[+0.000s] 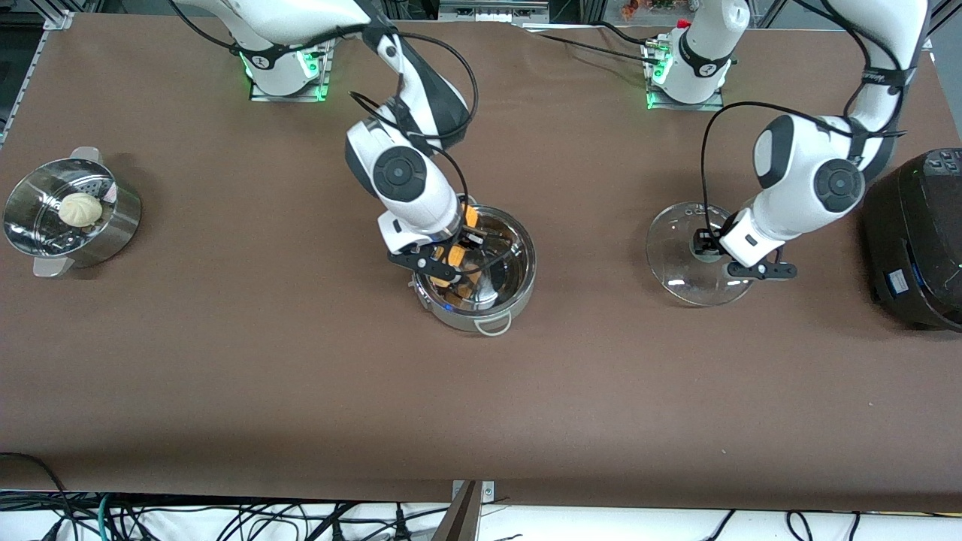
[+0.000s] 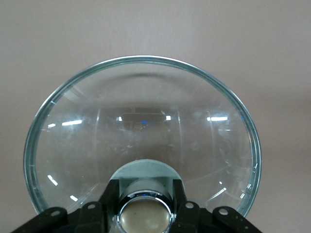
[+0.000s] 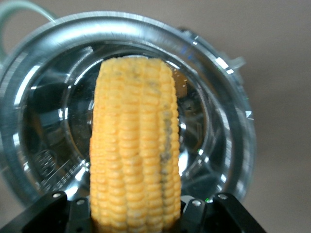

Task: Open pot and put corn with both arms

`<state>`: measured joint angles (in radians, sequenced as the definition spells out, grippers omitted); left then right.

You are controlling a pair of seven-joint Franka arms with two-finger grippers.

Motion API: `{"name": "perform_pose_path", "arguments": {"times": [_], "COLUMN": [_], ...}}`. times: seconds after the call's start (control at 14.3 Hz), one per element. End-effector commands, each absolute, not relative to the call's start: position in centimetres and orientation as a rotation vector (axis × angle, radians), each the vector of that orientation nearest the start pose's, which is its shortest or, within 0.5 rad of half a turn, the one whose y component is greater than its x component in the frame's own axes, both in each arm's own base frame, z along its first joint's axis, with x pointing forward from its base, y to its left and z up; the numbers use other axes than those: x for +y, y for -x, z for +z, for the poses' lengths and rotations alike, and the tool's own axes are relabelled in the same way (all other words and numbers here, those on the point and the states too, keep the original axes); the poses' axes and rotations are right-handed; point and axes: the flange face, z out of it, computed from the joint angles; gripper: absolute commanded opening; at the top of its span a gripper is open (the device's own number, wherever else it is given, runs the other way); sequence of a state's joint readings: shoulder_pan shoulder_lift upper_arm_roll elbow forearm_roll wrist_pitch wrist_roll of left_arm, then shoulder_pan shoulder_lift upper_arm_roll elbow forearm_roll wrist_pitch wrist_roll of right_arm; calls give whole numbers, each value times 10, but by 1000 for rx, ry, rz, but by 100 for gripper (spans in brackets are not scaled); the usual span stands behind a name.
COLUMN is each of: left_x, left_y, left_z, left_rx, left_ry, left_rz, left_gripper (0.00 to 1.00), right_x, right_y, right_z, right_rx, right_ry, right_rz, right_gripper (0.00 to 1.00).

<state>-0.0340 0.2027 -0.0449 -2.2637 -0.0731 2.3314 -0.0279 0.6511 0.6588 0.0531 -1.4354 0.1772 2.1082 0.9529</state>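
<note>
Two arms work over the brown tabletop [image 1: 301,361]. The right gripper [image 1: 451,259] is over the open pot [image 1: 518,289], which stands near the middle of the tabletop. Its fingers [image 3: 73,213] are closed on the corn [image 3: 133,145], and the cob hangs above the shiny inside of the pot; in the front view only small orange parts of the corn show beside the gripper. In the right wrist view the cob fills the middle of the pot's round opening, and I cannot tell if it touches the bottom.

The lid [image 1: 676,263] is off the pot and hangs over the tabletop toward the left arm's end, well apart from the pot and near the black cooker [image 1: 921,240]. The left gripper [image 1: 710,244] is at the lid's middle, and its fingers [image 2: 90,213] stand close on both sides of the knob [image 2: 145,216]; they seem to grip it.

At the right arm's end of the tabletop stands a steel steamer [image 1: 113,225] with a white bun [image 1: 80,209] in it.
</note>
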Motion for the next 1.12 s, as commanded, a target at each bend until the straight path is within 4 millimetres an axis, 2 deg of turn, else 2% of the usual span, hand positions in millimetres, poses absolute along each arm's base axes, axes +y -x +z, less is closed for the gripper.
{"name": "perform_pose_path", "arguments": {"times": [0.0, 0.07, 0.14, 0.28, 0.35, 0.42, 0.49, 0.56, 0.77, 0.84, 0.91, 1.05], "left_x": [-44, -43, -43, -42, -42, -42, -41, -41, -42, -39, -30, -27], "left_y": [-513, -511, -509, -509, -509, -509, -510, -513, -540, -549, -557, -566], "left_z": [237, 221, 215, 213, 214, 216, 221, 238, 320, 350, 383, 442], "left_rx": [47, 43, 43, 40, 41, 38, 32, 17, 12, 7, -10, -4], "left_ry": [3173, 3168, 3166, 3166, 3165, 3166, 3166, 3170, 3177, 3177, 3176, 3169], "left_rz": [261, 305, 325, 327, 330, 327, 320, 289, 255, 282, 306, 383], "left_gripper": [0, 0, 0, 0, 20, 84, 100, 100, 100, 100, 100, 100], "right_x": [475, 480, 481, 476, 474, 469, 458, 451, 420, 401, 376, 317], "right_y": [-562, -560, -559, -563, -565, -570, -577, -580, -594, -598, -605, -620], "right_z": [293, 292, 293, 302, 315, 326, 337, 349, 384, 396, 412, 440], "right_rx": [547, 537, 533, 537, 539, 541, 550, 557, 582, 555, 484, 274], "right_ry": [2922, 2916, 2916, 2912, 2901, 2894, 2894, 2898, 2914, 2952, 3005, 3087], "right_rz": [145, 132, 125, 112, 96, 73, 46, 35, -1, 11, 11, 19], "right_gripper": [99, 100, 100, 100, 100, 100, 100, 100, 100, 100, 100, 100]}}
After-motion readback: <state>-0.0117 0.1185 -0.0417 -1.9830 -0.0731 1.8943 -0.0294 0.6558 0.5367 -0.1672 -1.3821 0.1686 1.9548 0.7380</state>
